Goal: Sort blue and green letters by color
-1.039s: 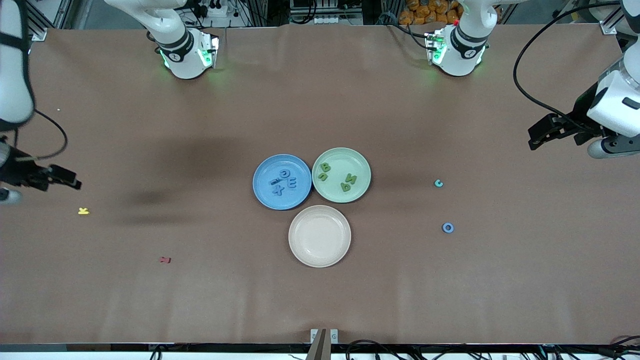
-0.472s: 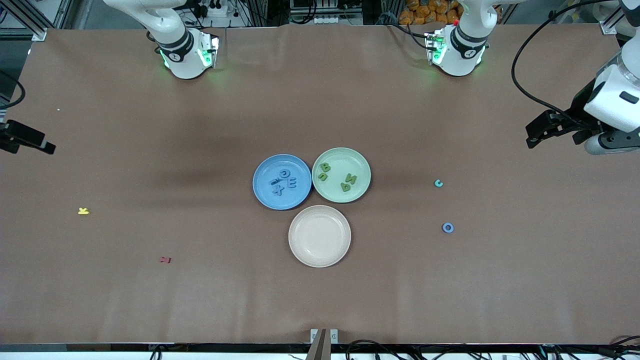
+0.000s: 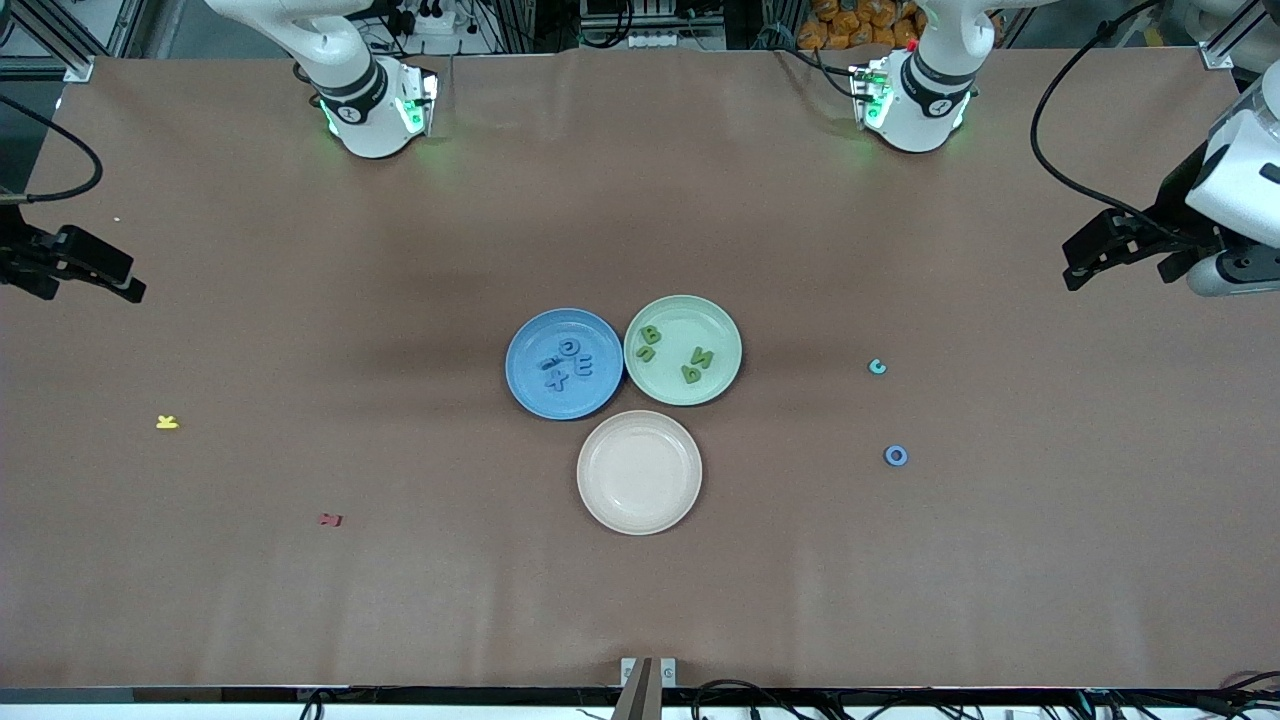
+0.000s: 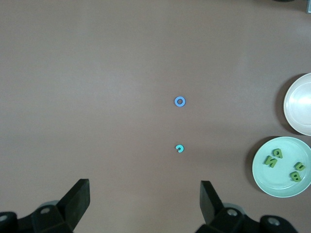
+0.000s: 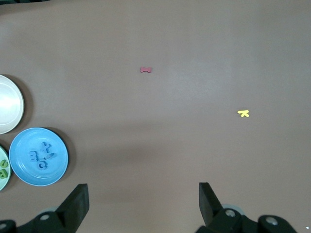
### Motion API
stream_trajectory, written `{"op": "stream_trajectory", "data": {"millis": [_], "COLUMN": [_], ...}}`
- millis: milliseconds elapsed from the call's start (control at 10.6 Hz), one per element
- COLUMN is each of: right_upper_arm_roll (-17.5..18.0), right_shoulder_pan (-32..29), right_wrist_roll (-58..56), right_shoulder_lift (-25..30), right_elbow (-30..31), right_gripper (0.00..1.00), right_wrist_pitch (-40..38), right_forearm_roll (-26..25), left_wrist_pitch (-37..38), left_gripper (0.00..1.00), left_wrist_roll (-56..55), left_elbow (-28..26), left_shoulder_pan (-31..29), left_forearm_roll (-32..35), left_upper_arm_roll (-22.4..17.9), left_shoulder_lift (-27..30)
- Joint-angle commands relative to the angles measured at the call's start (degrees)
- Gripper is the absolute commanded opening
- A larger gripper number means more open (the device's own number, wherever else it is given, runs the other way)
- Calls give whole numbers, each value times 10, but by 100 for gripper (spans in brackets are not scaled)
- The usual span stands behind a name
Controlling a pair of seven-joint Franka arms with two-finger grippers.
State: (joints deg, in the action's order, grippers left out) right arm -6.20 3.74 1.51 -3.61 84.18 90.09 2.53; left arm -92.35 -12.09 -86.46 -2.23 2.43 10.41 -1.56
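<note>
Several blue letters point(image 3: 583, 366) lie in the blue plate point(image 3: 530, 385), and four green letters point(image 3: 697, 366) lie in the green plate point(image 3: 690, 320) beside it. A loose blue ring letter point(image 3: 896, 456) and a teal C point(image 3: 877, 367) lie on the table toward the left arm's end; the left wrist view shows the ring point(image 4: 180, 101) and the C point(image 4: 180, 148) too. My left gripper point(image 3: 1075, 270) hangs open and empty over that end. My right gripper point(image 3: 130, 290) hangs open and empty over the right arm's end.
An empty beige plate point(image 3: 640, 475) sits nearer the front camera than the two coloured plates. A yellow K point(image 3: 167, 422) and a small dark-red letter point(image 3: 330, 520) lie toward the right arm's end. Brown paper covers the table.
The right gripper has pulled away from the spot above the yellow K toward the table's end. The left gripper has shifted only slightly. No letter has moved.
</note>
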Motion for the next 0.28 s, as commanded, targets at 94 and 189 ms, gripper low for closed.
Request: {"op": "stream_trajectory", "data": {"millis": [94,189], "right_upper_arm_roll": [9,8], "right_shoulder_pan": [6,6], "right_wrist_roll": [13,12], "right_shoulder_lift": [-7,-8], "right_elbow": [-10,-10], "right_gripper": [100,100], "right_wrist_pitch": [-1,0], "right_forearm_roll": [-17,-19], "left_wrist_pitch": [10,11], "left_gripper": [100,100], "left_wrist_roll": [18,18], "left_elbow": [-2,-2], "left_shoulder_pan": [-2,-1], "left_forearm_roll": [-15,-15], "left_upper_arm_roll": [-1,2], "left_shoulder_lift": [9,9]}}
